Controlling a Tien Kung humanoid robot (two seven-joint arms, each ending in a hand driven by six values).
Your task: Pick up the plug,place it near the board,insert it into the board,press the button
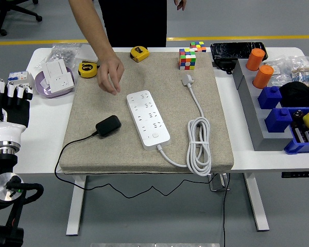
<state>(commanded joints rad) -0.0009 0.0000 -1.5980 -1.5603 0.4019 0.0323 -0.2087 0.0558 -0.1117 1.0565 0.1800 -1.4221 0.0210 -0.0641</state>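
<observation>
The black plug [108, 125] lies flat on the beige mat [92, 98], just left of the white board [148, 119], unplugged, its cord trailing off the near edge. The left robot hand [9, 100] stands at the desk's [46, 149] left edge, fingers curled closed, holding nothing. A person's hand [110, 73] hovers over the mat beyond the board. The plug is already near the board; it wants a grasp, then seating in a socket. At right, blue bins [298, 128] hold a yellow object and dark parts.

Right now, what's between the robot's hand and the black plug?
In the head view, only bare table and mat separate the left hand from the plug.
</observation>
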